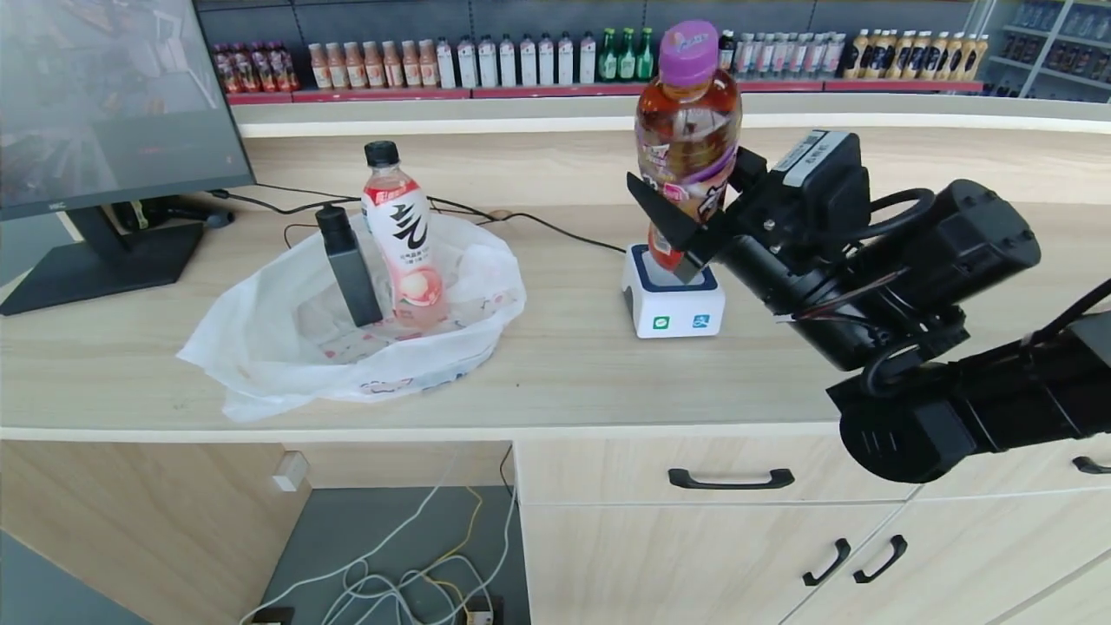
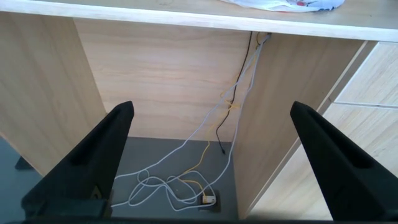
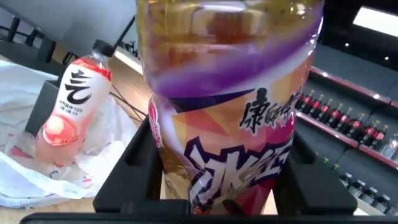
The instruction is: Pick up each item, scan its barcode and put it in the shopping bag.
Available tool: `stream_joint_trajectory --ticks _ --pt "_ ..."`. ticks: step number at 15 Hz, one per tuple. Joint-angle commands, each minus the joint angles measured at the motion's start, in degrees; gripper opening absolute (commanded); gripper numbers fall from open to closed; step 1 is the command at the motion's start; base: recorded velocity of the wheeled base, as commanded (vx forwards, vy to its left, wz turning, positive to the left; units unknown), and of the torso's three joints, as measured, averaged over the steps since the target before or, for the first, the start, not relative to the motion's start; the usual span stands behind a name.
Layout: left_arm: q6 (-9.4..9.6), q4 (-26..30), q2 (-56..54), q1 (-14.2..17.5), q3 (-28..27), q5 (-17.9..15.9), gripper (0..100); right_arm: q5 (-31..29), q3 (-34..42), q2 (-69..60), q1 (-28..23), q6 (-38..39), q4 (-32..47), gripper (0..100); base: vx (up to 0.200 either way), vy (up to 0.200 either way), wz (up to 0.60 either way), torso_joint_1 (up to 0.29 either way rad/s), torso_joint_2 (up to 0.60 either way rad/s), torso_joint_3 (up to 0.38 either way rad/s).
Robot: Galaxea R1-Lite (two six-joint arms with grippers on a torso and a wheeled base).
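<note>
The right tool [image 1: 686, 227] pinches the purple-capped bottle [image 1: 687, 113] upright just above the white scanner [image 1: 673, 305] on the desk [image 1: 564, 365], near the shopping bag [image 1: 260, 347]. The left tool [image 2: 211, 112] hangs spread in front of the desk.

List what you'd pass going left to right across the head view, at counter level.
monitor → dark flask → pink bottle → tea bottle, held over the scanner by the right gripper
</note>
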Motion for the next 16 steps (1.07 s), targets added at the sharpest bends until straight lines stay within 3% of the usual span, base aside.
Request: stream_joint_trajectory --ticks 1,2,6,11,16 --pt "-0.01 0.0 -0.02 0.01 0.0 0.01 100 5.43 -4.12 3.95 -1.44 -4.12 0.33 0 0.0 0.0 0.0 0.0 0.0 0.0" --pt "-0.01 0.0 -0.02 0.01 0.0 0.01 100 8.42 -6.14 5.27 -1.79 -6.75 0.42 0 0.0 0.0 0.0 0.0 0.0 0.0" --pt "-0.01 0.0 -0.02 0.01 0.0 0.01 100 8.95 -9.04 7.12 -4.87 -9.92 -0.9 0 0.0 0.0 0.0 0.0 0.0 0.0" --pt "-0.01 0.0 -0.02 0.01 0.0 0.01 100 14.13 -10.27 10.46 -5.13 -9.92 -2.22 0 0.0 0.0 0.0 0.0 0.0 0.0" --pt "-0.01 0.0 -0.02 0.01 0.0 0.01 100 14.31 -12.56 11.42 -5.66 -9.57 -2.22 0 0.0 0.0 0.0 0.0 0.0 0.0"
